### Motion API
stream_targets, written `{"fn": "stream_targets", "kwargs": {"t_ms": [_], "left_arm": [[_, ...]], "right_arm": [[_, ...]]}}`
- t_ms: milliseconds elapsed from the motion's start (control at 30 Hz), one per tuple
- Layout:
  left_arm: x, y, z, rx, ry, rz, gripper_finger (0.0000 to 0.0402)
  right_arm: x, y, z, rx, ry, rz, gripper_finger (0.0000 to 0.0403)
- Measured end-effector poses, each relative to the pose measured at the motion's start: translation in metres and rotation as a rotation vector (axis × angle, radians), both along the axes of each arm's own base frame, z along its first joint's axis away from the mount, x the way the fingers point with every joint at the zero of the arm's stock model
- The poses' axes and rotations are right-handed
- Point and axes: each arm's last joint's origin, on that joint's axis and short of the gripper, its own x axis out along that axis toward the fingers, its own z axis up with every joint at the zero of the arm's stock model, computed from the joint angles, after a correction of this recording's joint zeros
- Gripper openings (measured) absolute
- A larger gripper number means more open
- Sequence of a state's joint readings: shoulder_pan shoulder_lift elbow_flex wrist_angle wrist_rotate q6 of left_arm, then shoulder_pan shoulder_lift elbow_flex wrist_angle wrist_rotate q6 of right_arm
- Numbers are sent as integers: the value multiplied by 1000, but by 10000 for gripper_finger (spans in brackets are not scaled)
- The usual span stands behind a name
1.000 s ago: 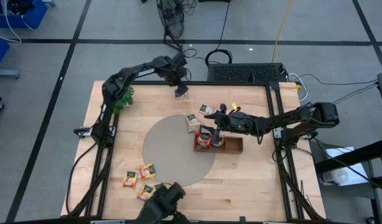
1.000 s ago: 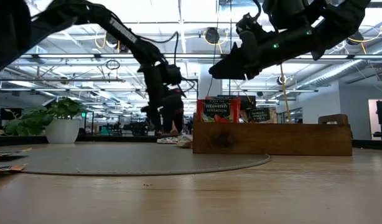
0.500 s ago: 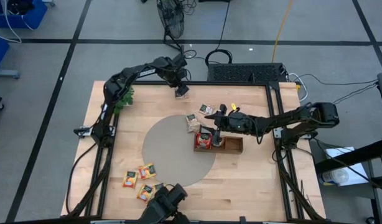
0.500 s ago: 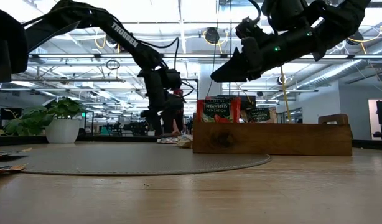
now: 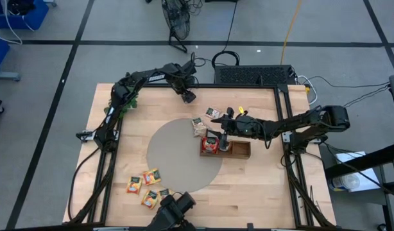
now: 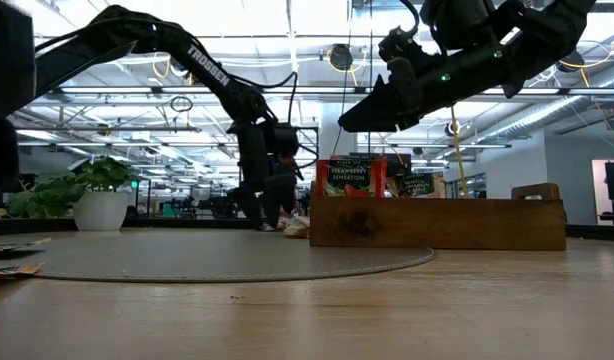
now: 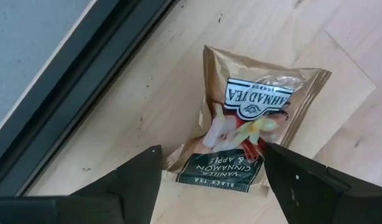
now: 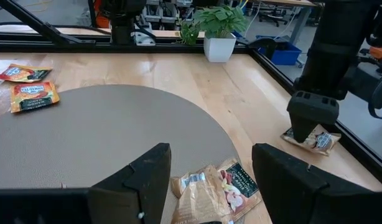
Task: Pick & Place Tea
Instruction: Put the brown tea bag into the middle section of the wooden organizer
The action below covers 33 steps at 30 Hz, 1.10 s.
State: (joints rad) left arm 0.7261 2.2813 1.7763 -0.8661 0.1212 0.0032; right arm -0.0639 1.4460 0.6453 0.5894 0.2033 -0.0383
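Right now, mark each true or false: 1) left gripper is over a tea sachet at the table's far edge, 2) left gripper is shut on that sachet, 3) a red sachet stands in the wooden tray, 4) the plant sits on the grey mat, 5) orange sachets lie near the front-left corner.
1) True: the left gripper hangs over a tan tea sachet beside the black frame.
2) False: its jaws stand open, and the sachet lies flat on the wood.
3) True: a red sachet stands in the wooden tray.
4) False: the plant sits on bare table, off the grey mat.
5) True: orange sachets lie there.
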Motion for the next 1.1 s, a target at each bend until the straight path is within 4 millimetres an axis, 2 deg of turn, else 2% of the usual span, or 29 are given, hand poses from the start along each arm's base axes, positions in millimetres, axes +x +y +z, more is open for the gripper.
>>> {"fn": "stream_targets", "kwargs": {"t_ms": [233, 367, 500, 667, 700, 833, 967, 1100], "left_arm": [[1, -4, -1, -1, 16, -61, 255], [3, -8, -2, 8, 28, -108, 217], [5, -10, -2, 13, 35, -126, 147], [8, -13, -3, 61, 73, -185, 23], [8, -13, -3, 64, 76, -180, 14], [10, -18, -2, 81, 101, -199, 5], [16, -35, 7, 170, 216, -240, 3], [23, -65, 41, 343, 337, -314, 2]], "right_arm": [[0, 0, 0, 0, 0, 0, 208], [0, 0, 0, 0, 0, 0, 208], [0, 0, 0, 2, 1, 0, 208], [0, 0, 0, 25, -2, -8, 208], [0, 0, -1, 25, 0, -7, 208], [0, 0, -1, 26, 0, -7, 208], [0, 0, -1, 26, 2, -7, 208], [0, 0, -1, 26, 7, -8, 208]]}}
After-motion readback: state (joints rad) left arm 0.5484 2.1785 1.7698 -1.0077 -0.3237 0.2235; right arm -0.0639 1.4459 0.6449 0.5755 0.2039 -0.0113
